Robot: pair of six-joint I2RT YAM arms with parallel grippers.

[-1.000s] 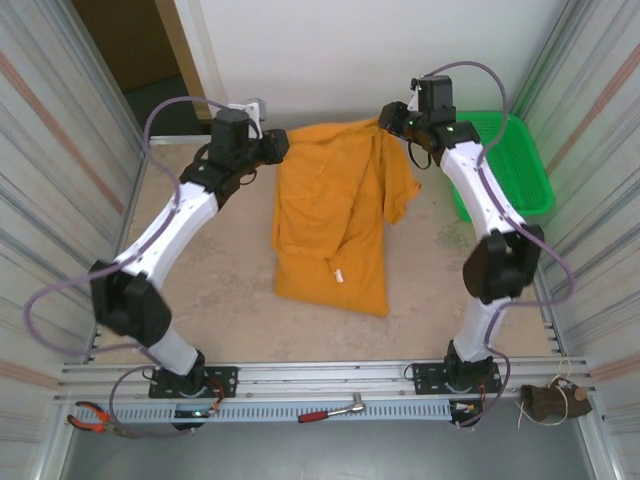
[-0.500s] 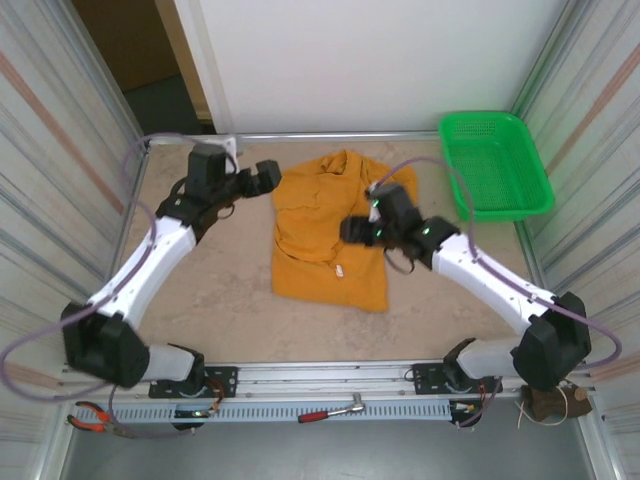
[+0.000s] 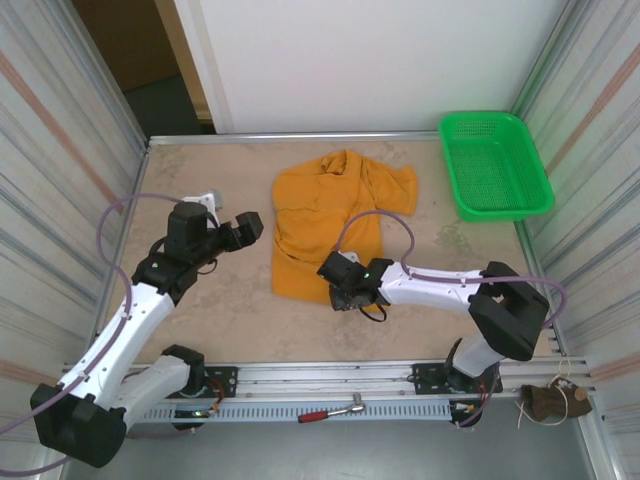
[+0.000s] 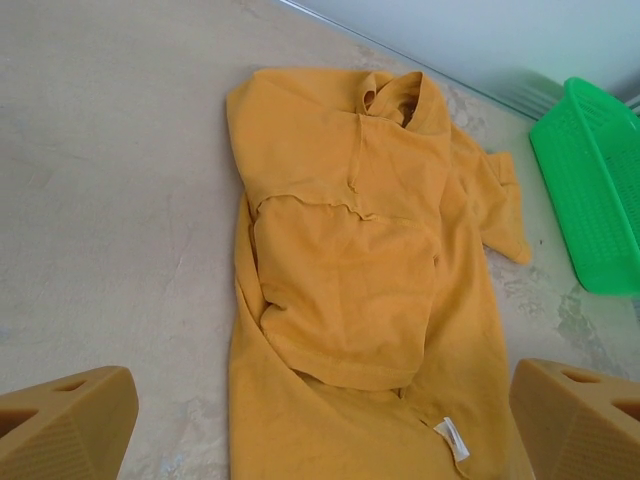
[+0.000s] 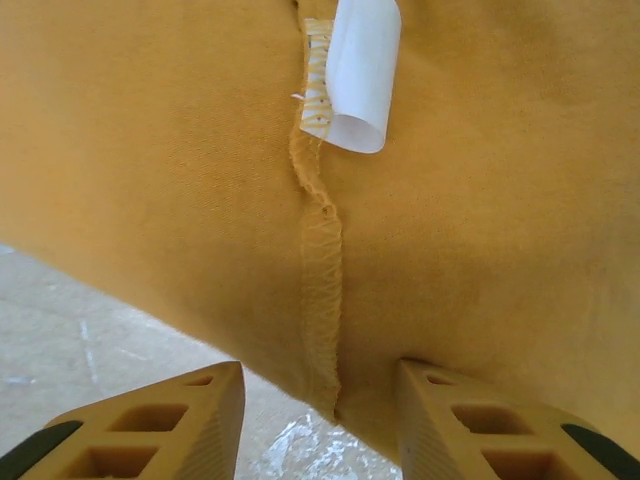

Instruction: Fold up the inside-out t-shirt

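Left side: bare table (image 3: 215, 300) runs between the t-shirt (image 3: 325, 220) and the left side wall (image 3: 60, 130); the wide-open left pincer (image 3: 246, 227) hangs over it.
Near strip: the right pincer (image 3: 340, 290) and right arm (image 3: 430, 285) cross it.
Far right corner: taken by the green basket (image 3: 495, 165), with a narrow bare gap beside the shirt sleeve.

The left fingers (image 4: 60, 430) have let go of the shirt (image 3: 325, 210), opened wide and pulled back from the far edge to above the counter (image 3: 240, 300), left of the shirt. The right fingers (image 5: 150, 430) also left the far end and came down to the near hem, where they stand apart around its seam. The shirt's upper part, held up before, now lies flat, with one sleeve spread to the right.
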